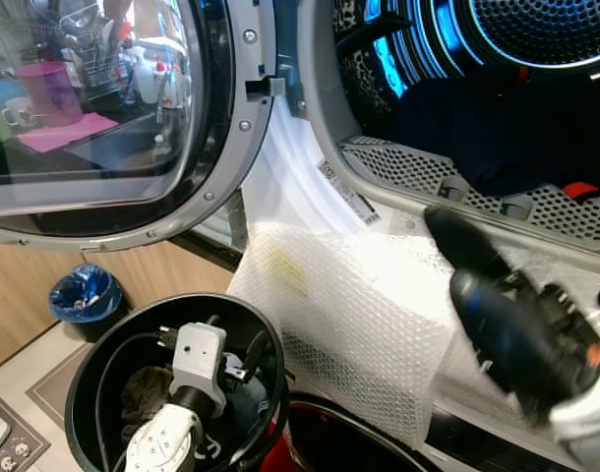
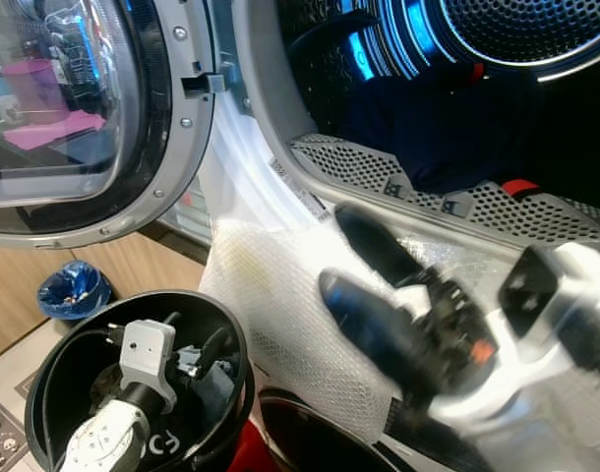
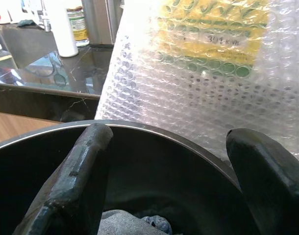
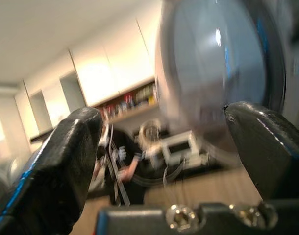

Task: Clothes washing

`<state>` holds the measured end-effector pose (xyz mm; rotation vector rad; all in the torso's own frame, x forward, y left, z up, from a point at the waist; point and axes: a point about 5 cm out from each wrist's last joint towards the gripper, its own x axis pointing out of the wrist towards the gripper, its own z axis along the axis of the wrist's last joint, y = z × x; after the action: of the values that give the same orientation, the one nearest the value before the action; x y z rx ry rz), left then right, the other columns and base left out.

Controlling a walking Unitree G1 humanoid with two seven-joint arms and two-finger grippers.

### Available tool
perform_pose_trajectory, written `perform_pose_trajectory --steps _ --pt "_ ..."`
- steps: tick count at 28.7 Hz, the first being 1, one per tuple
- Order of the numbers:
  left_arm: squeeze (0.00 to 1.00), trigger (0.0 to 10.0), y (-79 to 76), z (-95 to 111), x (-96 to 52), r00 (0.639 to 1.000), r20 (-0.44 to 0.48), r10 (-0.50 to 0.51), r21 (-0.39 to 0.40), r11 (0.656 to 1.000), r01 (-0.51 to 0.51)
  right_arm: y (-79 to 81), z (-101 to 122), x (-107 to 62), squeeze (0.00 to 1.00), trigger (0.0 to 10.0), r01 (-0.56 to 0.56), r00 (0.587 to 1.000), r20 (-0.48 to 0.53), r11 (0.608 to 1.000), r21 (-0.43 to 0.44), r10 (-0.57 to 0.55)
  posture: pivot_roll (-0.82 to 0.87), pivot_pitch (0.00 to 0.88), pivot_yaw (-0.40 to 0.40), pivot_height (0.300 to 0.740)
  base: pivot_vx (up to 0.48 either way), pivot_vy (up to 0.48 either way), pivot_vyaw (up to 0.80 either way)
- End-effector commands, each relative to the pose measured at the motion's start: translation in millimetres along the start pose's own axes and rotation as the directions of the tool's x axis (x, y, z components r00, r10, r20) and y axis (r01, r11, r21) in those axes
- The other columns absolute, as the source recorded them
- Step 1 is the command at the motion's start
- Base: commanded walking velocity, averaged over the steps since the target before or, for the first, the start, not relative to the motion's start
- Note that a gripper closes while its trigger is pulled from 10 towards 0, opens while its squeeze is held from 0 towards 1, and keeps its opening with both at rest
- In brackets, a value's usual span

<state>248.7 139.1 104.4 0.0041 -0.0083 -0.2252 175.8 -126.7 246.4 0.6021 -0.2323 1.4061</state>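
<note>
Loading step: the left gripper [image 3: 164,181], fingers spread, hangs inside the black bucket [image 1: 93,379] over clothes [image 3: 125,225]. The right gripper [image 2: 379,285], fingers spread and empty, moves at 3 o'clock before the drum [image 1: 516,128]. Next move: grasp a garment.

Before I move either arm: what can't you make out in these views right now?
- Clothes in the black bucket: left eye view, mostly hidden by the left gripper and rim.
- Right gripper: blurred by motion in both eye views.
- Dark garment in the drum: shape lost in shadow.
- Bubble wrap label: left wrist view, unreadable.

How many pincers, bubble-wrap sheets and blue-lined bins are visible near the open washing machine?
Pincers: 2 (left pincer, right pincer)
Bubble-wrap sheet: 1
Blue-lined bin: 1
Total: 4
</note>
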Motion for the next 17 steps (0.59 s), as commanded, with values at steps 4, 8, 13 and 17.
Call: perform_pose_trajectory --steps 4,8,13,17 --pt "0.00 10.0 2.0 0.6 1.7 1.000 0.011 0.010 0.011 1.000 -0.011 -5.2 -31.9 -25.9 0.00 10.0 0.075 0.982 -0.182 0.994 0.080 -0.059 -0.08 0.069 0.012 0.740 0.000 0.000 0.00" --pt "0.00 10.0 1.4 0.4 1.8 1.000 0.012 0.011 0.010 1.000 -0.011 -22.3 -60.7 -55.9 0.00 10.0 0.253 0.929 -0.303 0.962 0.103 -0.212 -0.08 0.064 0.004 0.740 0.000 0.000 0.00" --pt "0.00 10.0 0.1 -0.4 1.6 1.000 0.014 0.012 0.007 1.000 -0.012 -39.2 -115.5 -107.0 0.00 10.0 0.502 0.764 -0.511 0.860 0.088 -0.393 -0.07 0.057 -0.002 0.740 0.000 0.000 0.00" --pt "0.00 10.0 2.6 -0.7 -1.4 1.000 0.015 0.019 0.013 1.000 -0.020 -34.8 -152.7 -146.7 0.00 10.0 0.620 0.643 -0.635 0.777 0.104 -0.428 -0.05 0.047 -0.007 0.740 0.000 0.000 0.00"
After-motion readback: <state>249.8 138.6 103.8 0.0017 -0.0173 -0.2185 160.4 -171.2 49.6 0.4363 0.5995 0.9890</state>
